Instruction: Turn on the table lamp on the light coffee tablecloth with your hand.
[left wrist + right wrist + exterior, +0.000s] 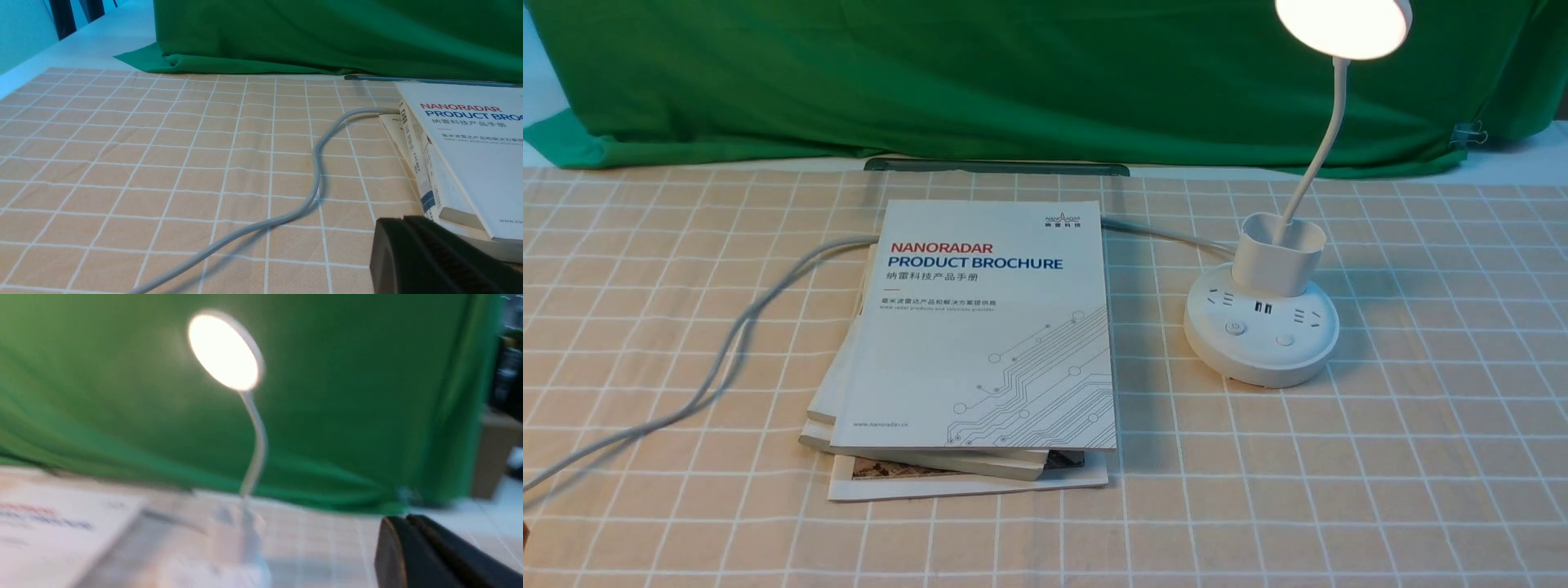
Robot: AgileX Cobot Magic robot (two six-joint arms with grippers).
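Observation:
The white table lamp (1260, 318) stands on the light coffee tablecloth (1421, 457) at the right. Its disc head (1343, 24) glows bright. Its round base carries sockets and two buttons (1236, 328). The blurred right wrist view also shows the lit head (224, 351) and the thin neck. My right gripper (402, 520) is shut and empty, off to the side of the lamp. My left gripper (402, 220) is shut and empty, low over the cloth beside the books. Neither arm shows in the front view.
A stack of brochures and books (980, 343) lies left of the lamp. The lamp's grey cable (735, 343) runs from behind the books toward the front left edge. A green backdrop cloth (1013, 73) hangs at the back.

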